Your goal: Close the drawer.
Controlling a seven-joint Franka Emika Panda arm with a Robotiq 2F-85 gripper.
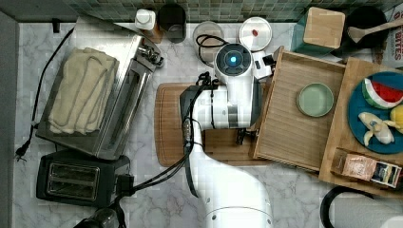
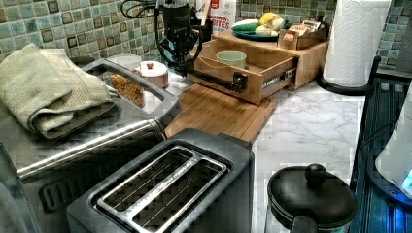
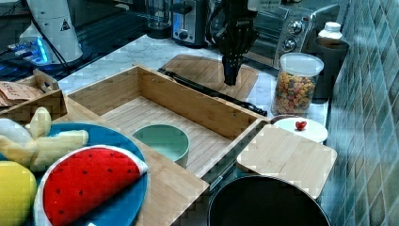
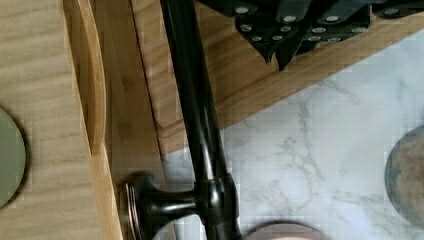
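The drawer [image 1: 285, 128] is a shallow light-wood tray that stands pulled out from its wooden cabinet, with a pale green bowl [image 1: 315, 99] inside it. A black bar handle [image 3: 207, 89] runs along the drawer front [image 2: 223, 82]. My gripper [image 3: 230, 77] points down over the brown cutting board, just outside the handle near its far end in the left view. In the wrist view the fingertips [image 4: 272, 50] meet with nothing between them, and the handle [image 4: 192, 100] lies beside them, apart. In the top view the arm covers the gripper.
The cutting board [image 1: 171, 123] lies flat before the drawer. A toaster oven [image 1: 109, 95] with a towel and a black toaster [image 1: 76, 178] fill the top view's left. A cereal jar [image 3: 294, 89] stands behind. A blue plate [image 1: 356, 104] of toy fruit sits on the cabinet top.
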